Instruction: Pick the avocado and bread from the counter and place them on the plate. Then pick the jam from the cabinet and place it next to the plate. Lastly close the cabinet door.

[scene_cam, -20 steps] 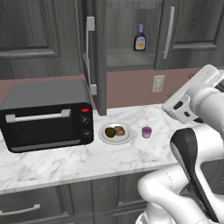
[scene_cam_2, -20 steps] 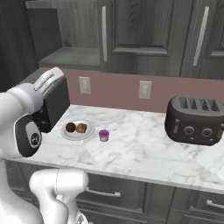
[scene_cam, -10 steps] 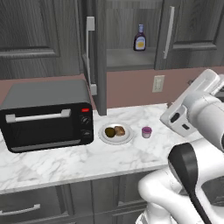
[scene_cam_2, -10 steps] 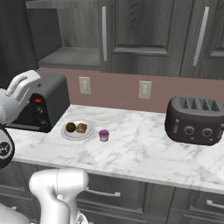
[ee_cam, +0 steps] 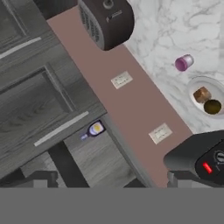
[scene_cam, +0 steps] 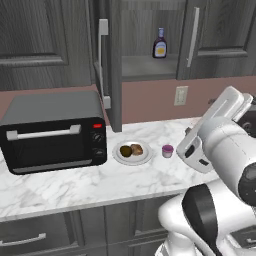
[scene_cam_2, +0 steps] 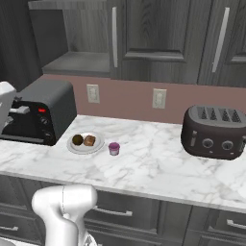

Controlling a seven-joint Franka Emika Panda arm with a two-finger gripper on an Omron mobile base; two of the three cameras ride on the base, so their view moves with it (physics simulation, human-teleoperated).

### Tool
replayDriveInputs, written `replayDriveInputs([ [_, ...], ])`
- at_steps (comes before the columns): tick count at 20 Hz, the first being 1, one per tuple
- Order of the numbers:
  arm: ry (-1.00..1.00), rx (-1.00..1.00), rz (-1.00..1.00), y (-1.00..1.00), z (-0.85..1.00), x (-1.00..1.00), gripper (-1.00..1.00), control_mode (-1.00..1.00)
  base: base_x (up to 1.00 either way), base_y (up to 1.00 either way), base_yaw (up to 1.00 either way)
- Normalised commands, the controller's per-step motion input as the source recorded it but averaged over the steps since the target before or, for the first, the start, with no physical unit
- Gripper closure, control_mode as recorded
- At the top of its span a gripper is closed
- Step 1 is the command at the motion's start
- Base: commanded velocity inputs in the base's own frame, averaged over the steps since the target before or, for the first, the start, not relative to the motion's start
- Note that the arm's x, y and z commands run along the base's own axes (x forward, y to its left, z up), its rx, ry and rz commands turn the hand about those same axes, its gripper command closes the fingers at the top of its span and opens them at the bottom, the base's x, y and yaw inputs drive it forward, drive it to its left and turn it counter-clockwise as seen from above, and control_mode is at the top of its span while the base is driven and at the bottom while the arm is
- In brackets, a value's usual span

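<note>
While the plate (scene_cam: 133,159) sits on the marble counter (scene_cam: 75,185) just right of the black toaster oven (scene_cam: 52,131), it carries 2 things side by side: the dark avocado (scene_cam: 126,150) on its left half and the tan bread (scene_cam: 137,149) on its right, touching or nearly so; the same pair shows from the right base view, avocado (scene_cam_2: 77,140) and bread (scene_cam_2: 89,141) on the plate (scene_cam_2: 85,148). Just right of the plate, apart from its rim, stands the pink jam jar (scene_cam: 167,151) upright on the counter; in the hand view the jar (ee_cam: 184,62) lies near the plate (ee_cam: 195,92). Above, the cabinet (scene_cam: 145,67) is open, its door (scene_cam: 113,65) swung out edge-on toward the camera with the long silver handle (scene_cam: 101,62) facing left; 1 dark bottle with a yellow label (scene_cam: 160,44) stands on the grey shelf. A dark toaster (scene_cam_2: 214,131) sits far right on the counter. The white arm is raised at the right of the left base view, well above the counter; the jaws are spread wide and hold nothing.
</note>
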Motion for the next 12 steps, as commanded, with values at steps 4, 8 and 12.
replayDriveInputs([
  [4, 0.01, -0.23, 0.00, 0.43, 0.00, -0.19, -1.00, -1.00, 0.00, 0.00, 0.00],
  [8, 0.00, -0.20, 0.00, 0.53, 0.00, -0.01, -1.00, -1.00, 0.00, 0.00, 0.00],
  [12, 0.00, -0.18, 0.00, 0.57, 0.00, -0.01, -1.00, -1.00, 0.00, 0.00, 0.00],
])
